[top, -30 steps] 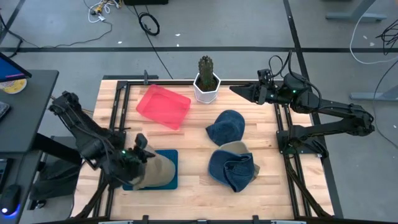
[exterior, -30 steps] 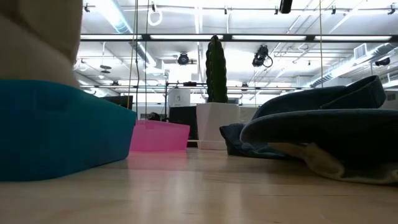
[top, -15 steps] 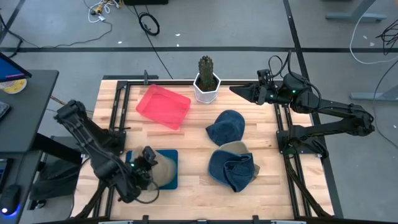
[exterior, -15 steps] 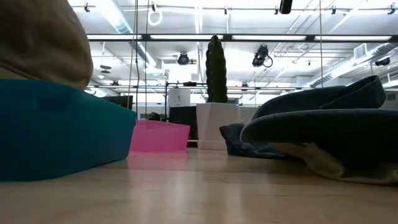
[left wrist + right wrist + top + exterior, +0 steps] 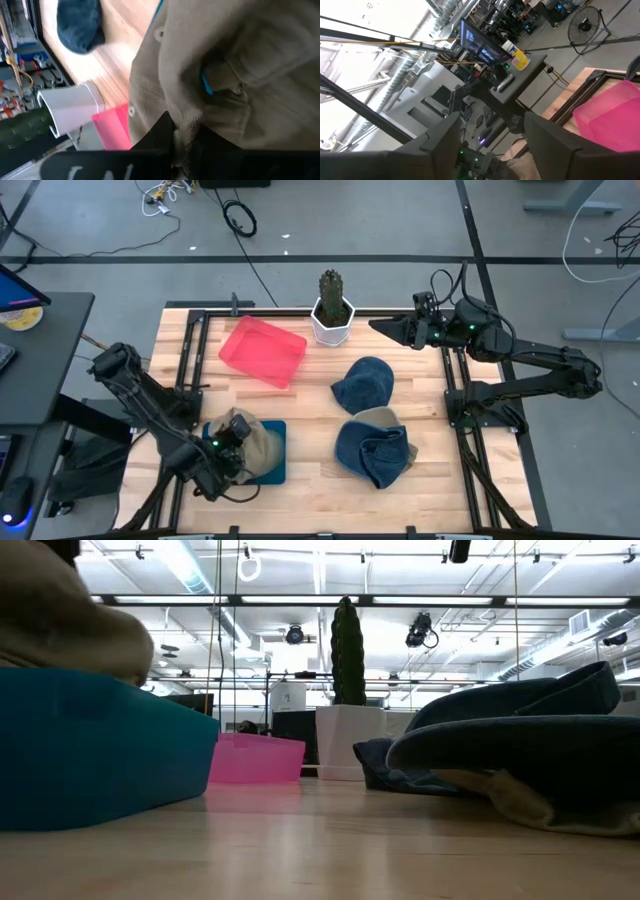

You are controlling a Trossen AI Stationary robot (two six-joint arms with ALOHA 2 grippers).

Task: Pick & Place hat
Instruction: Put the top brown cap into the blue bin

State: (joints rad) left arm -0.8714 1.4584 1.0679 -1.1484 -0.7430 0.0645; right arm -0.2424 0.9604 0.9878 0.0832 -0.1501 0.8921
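A tan hat [image 5: 262, 446] lies in a blue tray [image 5: 277, 468] at the table's near left. In the low view the tan hat [image 5: 70, 630] slumps over the rim of the blue tray [image 5: 100, 750]. My left gripper [image 5: 233, 442] is at the hat's left side, shut on its cloth. In the left wrist view the tan hat [image 5: 240, 75] fills most of the picture. My right gripper [image 5: 385, 327] waits open above the table's far right, touching nothing. My left gripper pinches a bunch of the tan hat's cloth [image 5: 186, 119] between its two fingers [image 5: 159, 131], on the hat's left side. The fingers come slanting down from the table's near left. The hat rests in the blue tray, slack.
A pink tray [image 5: 263, 350] lies at the far left. A cactus in a white pot [image 5: 332, 320] stands at the far middle. A dark blue hat [image 5: 365, 385] and a blue-and-tan hat [image 5: 375, 450] lie right of centre. Bare wood lies between the trays.
My left gripper has gone down and toward the table's near edge with the tan hat. The hat stood tall above the blue tray's rim. It has sunk into the tray and now slumps low over it.
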